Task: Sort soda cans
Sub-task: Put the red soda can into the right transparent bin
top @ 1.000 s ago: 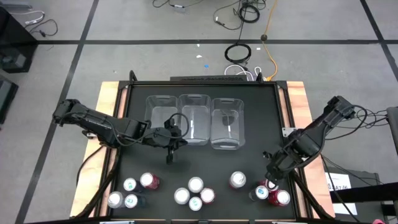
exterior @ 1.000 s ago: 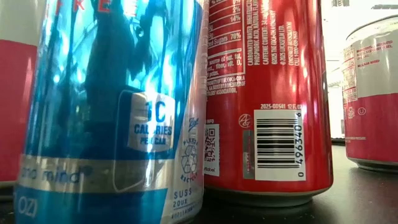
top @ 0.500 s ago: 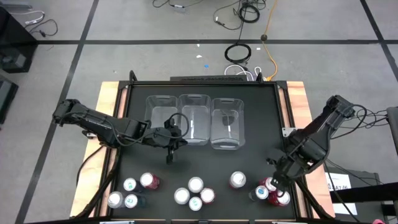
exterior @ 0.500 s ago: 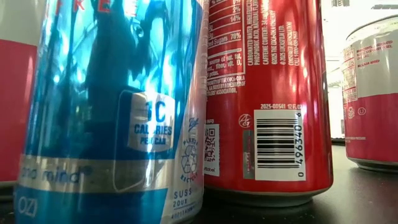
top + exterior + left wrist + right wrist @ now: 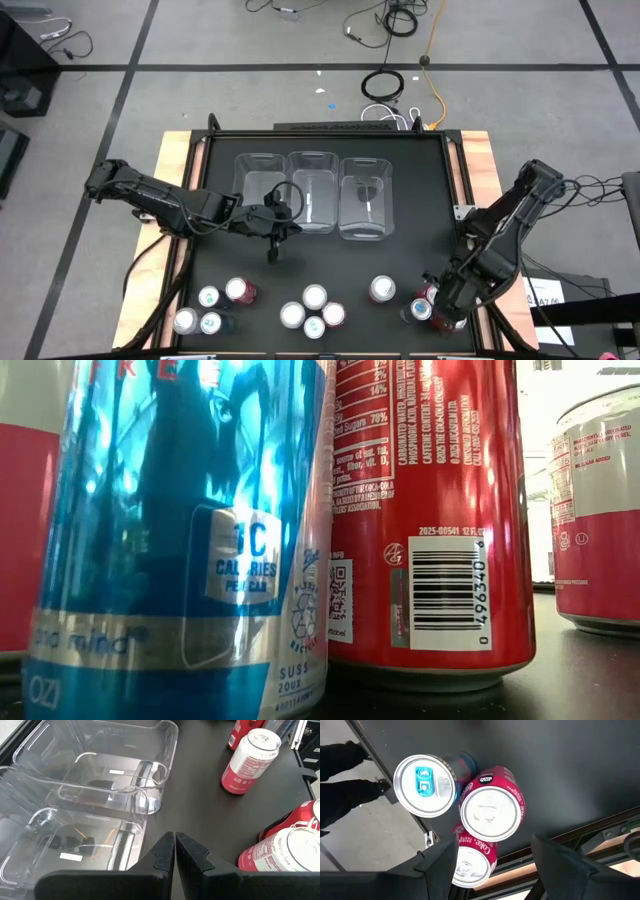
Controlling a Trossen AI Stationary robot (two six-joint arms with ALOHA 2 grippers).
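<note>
Black worktop (image 5: 400,200), three clear bins (image 5: 312,192) at rear, soda cans (image 5: 314,308) along front edge. Right tool (image 5: 492,867) spread above the front-right cluster's maroon can (image 5: 491,811): approach step. Next: descend straight, close. Left tool (image 5: 175,851) pressed together, idle beside bins.

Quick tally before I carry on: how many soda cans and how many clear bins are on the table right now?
soda cans: 12
clear bins: 3
Total: 15
</note>
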